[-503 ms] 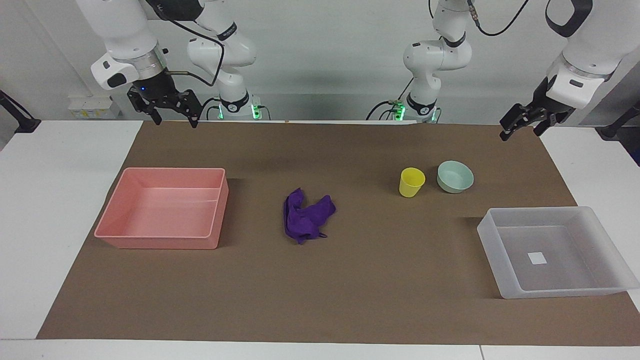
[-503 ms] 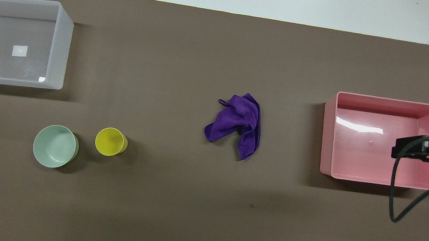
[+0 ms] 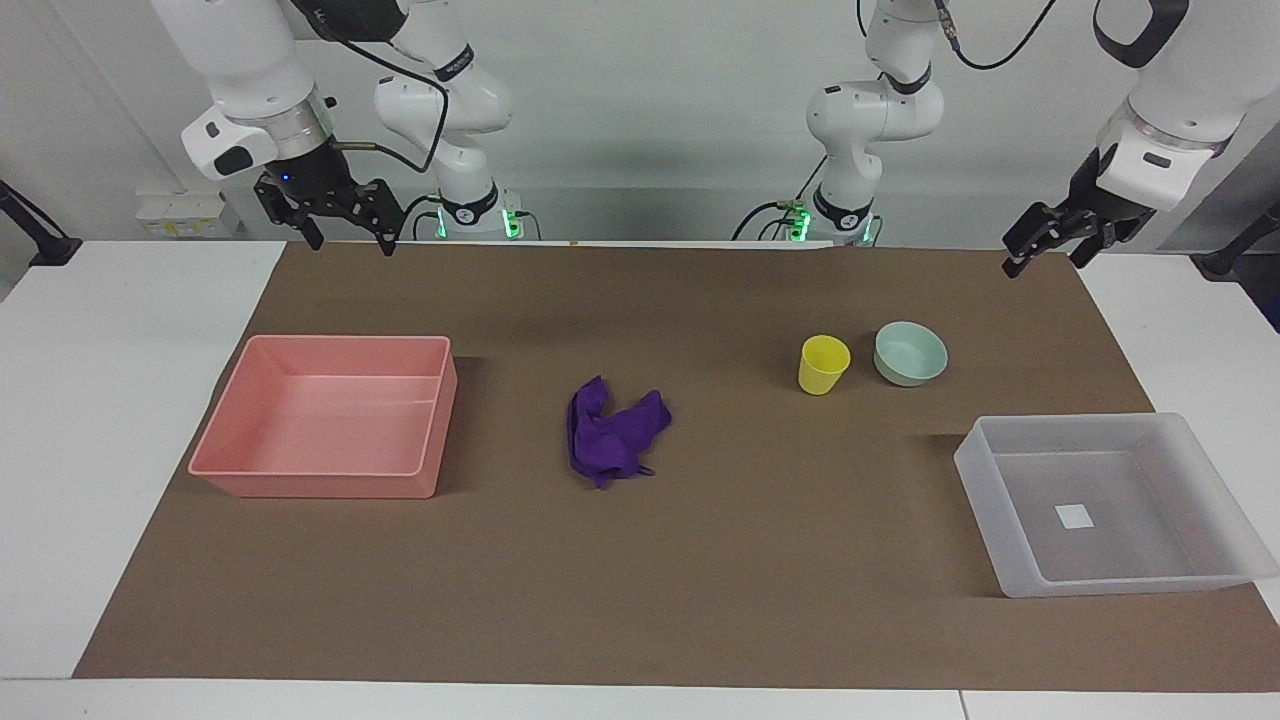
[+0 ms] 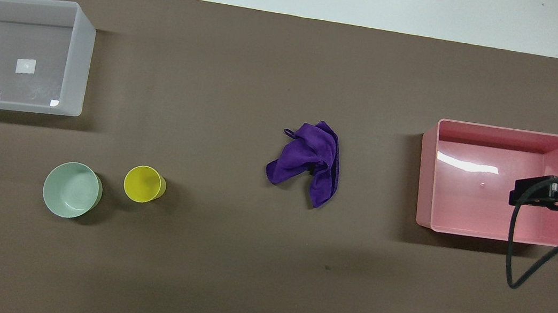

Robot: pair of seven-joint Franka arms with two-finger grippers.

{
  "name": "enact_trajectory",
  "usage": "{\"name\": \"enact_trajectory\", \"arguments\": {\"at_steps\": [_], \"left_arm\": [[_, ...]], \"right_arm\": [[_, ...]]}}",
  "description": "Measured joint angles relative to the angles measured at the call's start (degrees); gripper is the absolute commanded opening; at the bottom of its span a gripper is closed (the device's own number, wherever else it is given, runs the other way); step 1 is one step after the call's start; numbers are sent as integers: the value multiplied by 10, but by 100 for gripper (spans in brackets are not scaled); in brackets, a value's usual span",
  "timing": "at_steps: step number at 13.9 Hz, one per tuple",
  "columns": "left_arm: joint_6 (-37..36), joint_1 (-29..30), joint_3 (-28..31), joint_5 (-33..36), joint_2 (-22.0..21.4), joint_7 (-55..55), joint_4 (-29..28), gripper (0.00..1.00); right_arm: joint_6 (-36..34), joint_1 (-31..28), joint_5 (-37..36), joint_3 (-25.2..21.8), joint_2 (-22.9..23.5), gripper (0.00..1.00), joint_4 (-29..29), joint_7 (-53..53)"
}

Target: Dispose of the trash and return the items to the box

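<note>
Left gripper (image 3: 1043, 243) held high, fingers spread, empty | right gripper (image 3: 340, 222) spread, empty | trash (image 3: 612, 435) purple, crumpled

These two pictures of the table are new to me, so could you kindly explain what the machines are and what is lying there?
They show two white robot arms, each ending in a two-finger hand. One picture faces the robots from across the table; the other looks steeply down from above their end. The left hand and the right hand both hang raised near the robots' edge of the brown mat, with their fingers spread and holding nothing. On the mat lie a crumpled purple cloth in the middle, a yellow cup beside a mint-green bowl, a translucent tub toward the left arm's end, and a pink tub toward the right arm's end.
</note>
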Motion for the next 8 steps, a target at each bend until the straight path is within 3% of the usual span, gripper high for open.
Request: {"name": "enact_trajectory", "arguments": {"at_steps": [8], "left_arm": [[-13,0,0,0,0,0,0,100]], "right_arm": [[0,-1,0,0,0,100,0,0]]}}
